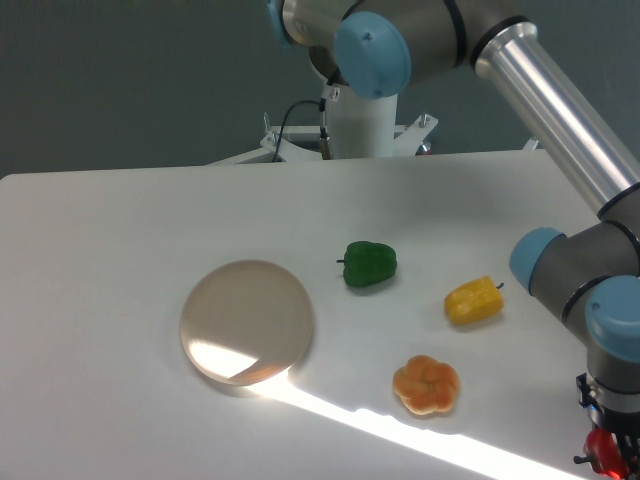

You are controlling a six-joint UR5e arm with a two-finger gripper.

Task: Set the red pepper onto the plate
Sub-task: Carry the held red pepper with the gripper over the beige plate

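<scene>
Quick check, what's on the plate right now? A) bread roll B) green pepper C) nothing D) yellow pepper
C. The plate is bare; the green pepper, yellow pepper and a bread roll all lie on the table to its right, and the red pepper is at the gripper by the bottom-right edge.

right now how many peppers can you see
3: green pepper mid-table right of the plate, yellow pepper further right, red pepper at the bottom-right corner under the arm, partly cut off.
</scene>
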